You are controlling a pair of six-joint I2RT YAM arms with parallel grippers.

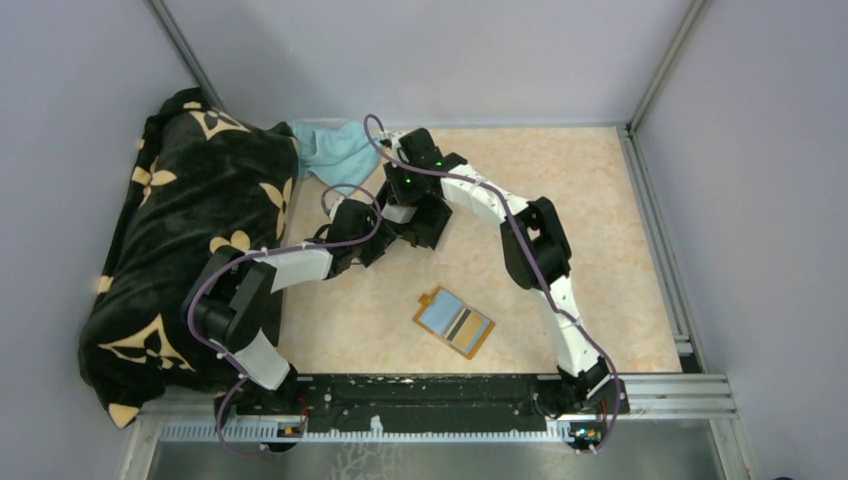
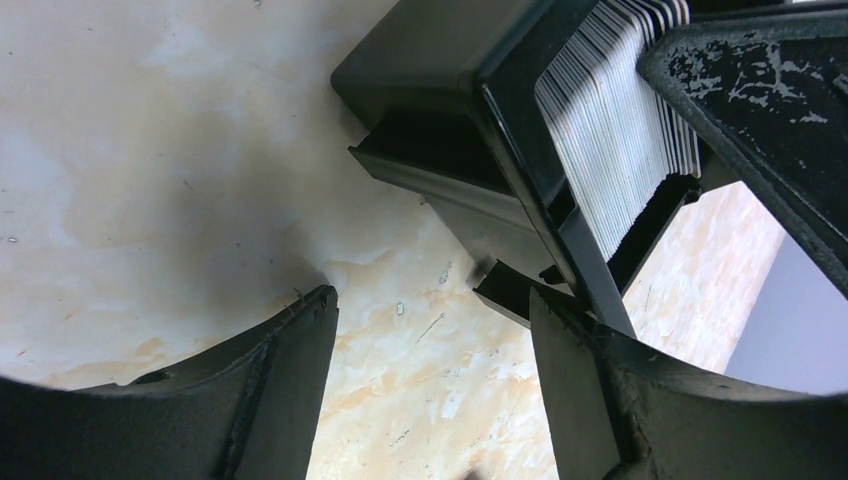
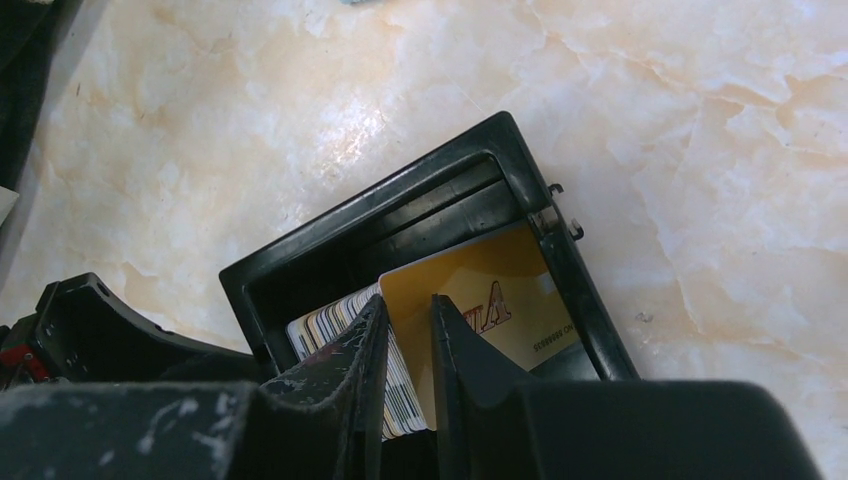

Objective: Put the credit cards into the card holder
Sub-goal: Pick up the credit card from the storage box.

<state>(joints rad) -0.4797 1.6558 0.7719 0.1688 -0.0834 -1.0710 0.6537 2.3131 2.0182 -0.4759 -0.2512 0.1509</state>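
Right gripper (image 3: pixel 408 302): fingers nearly together, straddling the near edge of a gold card (image 3: pixel 500 300) that leans in the black tray (image 3: pixel 300 250). A narrow gap is visible, so I can't tell if the pads actually bite. Looks like it's singling one card off the white barcoded stack (image 3: pixel 330 325) just beside it.

Left gripper (image 2: pixel 430 295): fingers wide apart, holding nothing, one finger right at the tray's lower corner. My read is that it's bracing the tray so it won't slide during the pull.

Card holder (image 1: pixel 454 322) lies open flat on the marble-look table (image 1: pixel 600 200), well apart from the tray and nearer the arm bases. Bluish and dark-striped faces show inside. The open face is up, ready for insertion.
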